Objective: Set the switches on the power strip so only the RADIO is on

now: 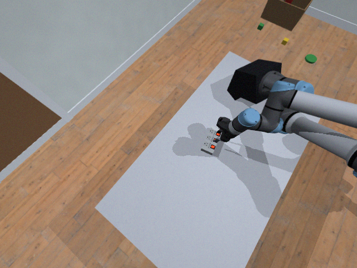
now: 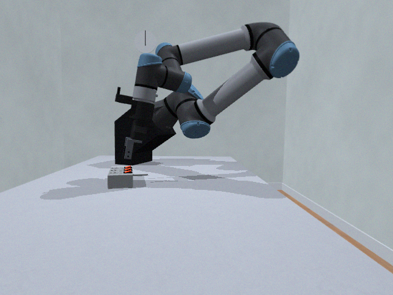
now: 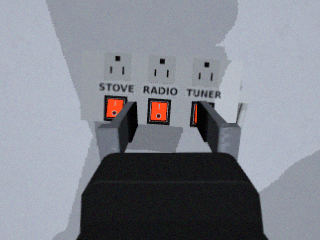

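Note:
A grey power strip (image 1: 211, 142) lies flat on the white table, also in the exterior view (image 2: 120, 177). In the wrist view its three outlets read STOVE (image 3: 116, 87), RADIO (image 3: 160, 90) and TUNER (image 3: 203, 93). Each has a lit orange rocker switch below its label: STOVE switch (image 3: 114, 108), RADIO switch (image 3: 159, 111), TUNER switch (image 3: 196, 113). My gripper (image 3: 166, 113) is open and empty, just above the strip. Its fingers straddle the RADIO switch. The left finger partly covers the STOVE switch, the right finger partly covers the TUNER switch. In the exterior view the gripper (image 2: 128, 152) hangs a little above the strip.
A black block (image 1: 253, 80) at the arm's base stands behind the strip. On the wooden floor far off lie a brown box (image 1: 285, 11), a green cube (image 1: 260, 26), a yellow cube (image 1: 285, 41) and a green disc (image 1: 310, 58).

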Controlling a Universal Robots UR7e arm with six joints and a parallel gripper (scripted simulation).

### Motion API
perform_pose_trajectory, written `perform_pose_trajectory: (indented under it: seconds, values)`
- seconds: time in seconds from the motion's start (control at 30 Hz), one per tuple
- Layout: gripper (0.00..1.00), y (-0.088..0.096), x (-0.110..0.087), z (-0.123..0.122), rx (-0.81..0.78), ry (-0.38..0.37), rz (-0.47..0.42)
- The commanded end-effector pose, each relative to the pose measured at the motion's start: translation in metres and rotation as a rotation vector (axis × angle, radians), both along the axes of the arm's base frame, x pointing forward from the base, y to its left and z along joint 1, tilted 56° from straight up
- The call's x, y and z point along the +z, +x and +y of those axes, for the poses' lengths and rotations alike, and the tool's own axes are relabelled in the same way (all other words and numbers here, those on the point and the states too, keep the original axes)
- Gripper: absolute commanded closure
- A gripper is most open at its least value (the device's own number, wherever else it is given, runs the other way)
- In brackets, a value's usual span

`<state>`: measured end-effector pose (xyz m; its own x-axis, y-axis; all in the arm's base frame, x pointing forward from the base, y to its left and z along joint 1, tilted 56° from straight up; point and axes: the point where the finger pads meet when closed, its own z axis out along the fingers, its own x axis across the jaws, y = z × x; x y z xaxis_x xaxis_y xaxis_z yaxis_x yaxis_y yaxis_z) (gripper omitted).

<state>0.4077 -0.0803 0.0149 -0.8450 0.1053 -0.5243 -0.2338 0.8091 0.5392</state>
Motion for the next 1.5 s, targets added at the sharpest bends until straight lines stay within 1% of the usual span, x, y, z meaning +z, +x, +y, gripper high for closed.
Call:
perform_pose_trajectory:
  seconds: [0.0,1.2,1.3,1.4,1.47]
  values:
    - [0.0,0.0,-0.001,0.001,-0.001,0.003,0.001]
    - [0.0,0.0,-0.001,0.001,-0.001,0.003,0.001]
    - [0.0,0.0,0.001,-0.004,-0.004,0.001,0.001]
    - [0.0,-0.003,0.003,-0.009,-0.012,0.019,0.014]
    - [0.0,-0.006,0.007,-0.014,-0.022,0.044,0.031]
